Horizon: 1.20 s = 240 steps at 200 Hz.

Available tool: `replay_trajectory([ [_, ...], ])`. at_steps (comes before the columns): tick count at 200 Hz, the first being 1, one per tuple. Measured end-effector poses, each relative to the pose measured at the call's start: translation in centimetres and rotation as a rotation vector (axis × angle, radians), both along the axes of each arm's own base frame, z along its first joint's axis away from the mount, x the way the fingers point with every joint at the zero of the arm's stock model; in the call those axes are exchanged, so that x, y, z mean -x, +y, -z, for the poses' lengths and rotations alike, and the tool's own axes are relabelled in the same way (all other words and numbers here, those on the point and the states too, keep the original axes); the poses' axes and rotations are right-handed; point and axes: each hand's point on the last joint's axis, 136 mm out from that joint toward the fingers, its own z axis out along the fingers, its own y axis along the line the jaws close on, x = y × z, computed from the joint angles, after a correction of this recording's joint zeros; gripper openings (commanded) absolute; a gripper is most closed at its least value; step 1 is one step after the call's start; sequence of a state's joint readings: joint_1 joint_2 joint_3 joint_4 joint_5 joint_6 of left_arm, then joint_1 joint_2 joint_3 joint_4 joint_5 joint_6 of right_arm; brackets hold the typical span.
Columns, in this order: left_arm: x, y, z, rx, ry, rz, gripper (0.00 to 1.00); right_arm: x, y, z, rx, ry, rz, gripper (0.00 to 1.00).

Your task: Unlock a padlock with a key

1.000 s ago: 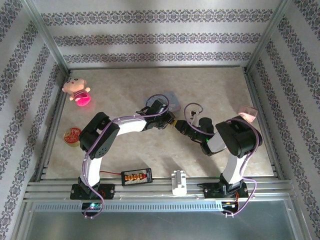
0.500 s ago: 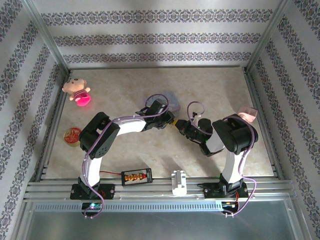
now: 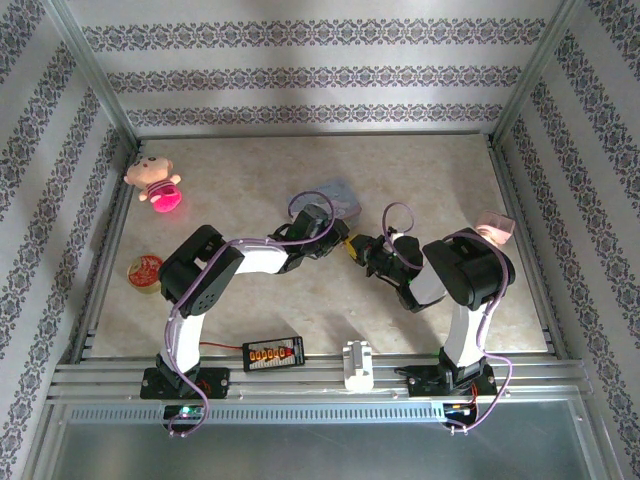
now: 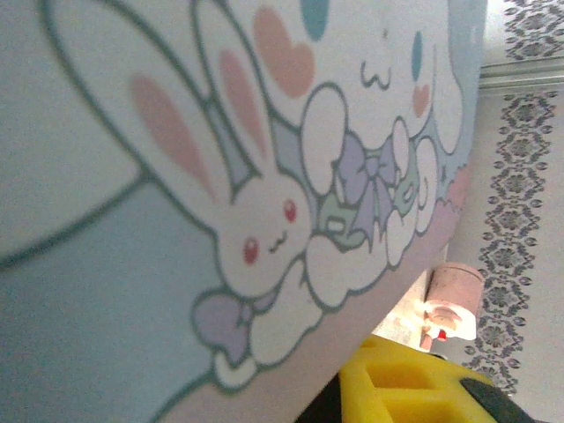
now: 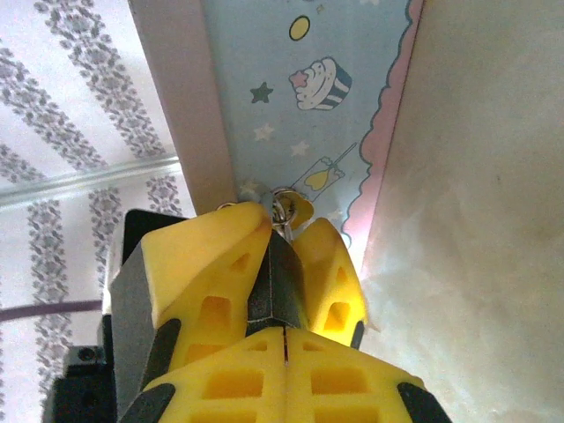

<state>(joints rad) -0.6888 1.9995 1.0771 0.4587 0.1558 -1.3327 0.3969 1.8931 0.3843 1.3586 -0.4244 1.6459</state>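
Note:
The pale blue cartoon tin [image 3: 340, 197] lies mid-table, and its bunny lid [image 4: 176, 176] sits very close to the left wrist camera. My left gripper [image 3: 337, 231] is at the tin's near edge; one yellow finger [image 4: 414, 388] shows, but the tin hides the jaws. My right gripper [image 5: 284, 225] meets it from the right [image 3: 362, 247], almost fully shut; my left gripper holds a small dark grey block, the padlock [image 5: 276, 282]. Its small metal shackle [image 5: 284, 210] pokes out at the fingertips, against the tin's edge [image 5: 291, 79]. I see no key.
A pink doll [image 3: 155, 180] lies at the back left, with a red and yellow disc [image 3: 144, 272] at the left edge. A pink cup [image 3: 495, 226] stands at the right. A black charger board [image 3: 272, 352] and a white block [image 3: 357, 362] sit on the front rail.
The right gripper has turned in place. The left forearm has swung lower and the tin shows more behind it.

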Motion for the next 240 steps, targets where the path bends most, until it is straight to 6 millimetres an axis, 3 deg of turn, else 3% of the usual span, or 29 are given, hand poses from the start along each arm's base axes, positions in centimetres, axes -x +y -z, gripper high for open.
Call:
replay_trajectory([
  [58, -0.3, -0.8, -2.2, 0.106, -0.11, 0.008, 0.0, -0.2, -0.9, -1.4, -0.059, 0.019, 0.065, 0.0],
  [97, -0.3, -0.8, -2.3, 0.117, -0.114, 0.006, 0.0, -0.2, -0.9, -1.6, -0.065, 0.018, 0.07, 0.02],
  [117, -0.2, -0.8, -2.2, 0.118, -0.114, 0.007, 0.0, -0.3, -1.1, -1.5, -0.058, 0.014, 0.072, 0.21],
  [157, 0.7, -1.3, -1.7, 0.108, -0.104, 0.023, 0.0, 1.0, -2.0, -0.1, 0.011, 0.01, 0.065, 0.37],
  [193, 1.5, -0.8, -0.2, 0.07, -0.066, 0.02, 0.0, 2.3, -3.9, 0.9, 0.087, -0.012, 0.089, 0.36],
  [209, 1.6, -0.5, 0.4, 0.052, -0.052, 0.011, 0.0, 2.5, -4.0, 1.0, 0.13, -0.041, 0.074, 0.3],
  [240, 1.4, -0.3, 0.6, 0.037, -0.046, -0.001, 0.0, 3.1, -3.4, 1.0, 0.243, -0.106, 0.016, 0.3],
])
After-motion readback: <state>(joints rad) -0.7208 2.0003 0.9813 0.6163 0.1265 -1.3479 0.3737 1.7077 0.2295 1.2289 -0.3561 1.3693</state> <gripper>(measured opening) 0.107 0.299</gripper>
